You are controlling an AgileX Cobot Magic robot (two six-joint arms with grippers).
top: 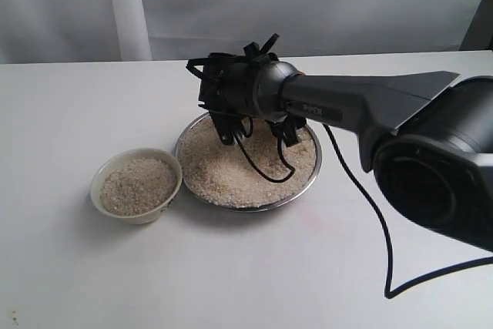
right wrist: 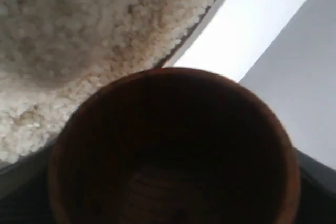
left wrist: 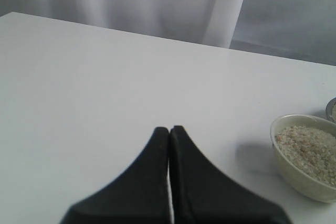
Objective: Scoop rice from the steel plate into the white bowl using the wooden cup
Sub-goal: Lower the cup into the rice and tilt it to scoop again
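The steel plate [top: 231, 204] lies mid-table, filled with rice [top: 219, 173]. To its left stands the white bowl [top: 136, 209], heaped with rice too [top: 139, 184]. My right gripper [top: 256, 130] hangs low over the plate, and the arm's wrist hides the cup in the exterior view. In the right wrist view the wooden cup [right wrist: 173, 145] fills the space between the jaws, its dark inside empty, tilted above the rice [right wrist: 94, 30] near the plate's rim [right wrist: 210, 17]. My left gripper [left wrist: 169, 128] is shut on nothing over bare table, with the white bowl [left wrist: 307, 156] off to one side.
A black cable [top: 262, 166] droops from the right wrist onto the rice, and another cable [top: 377, 221] trails across the table at the right. A white curtain [top: 231, 5] backs the table's far edge.
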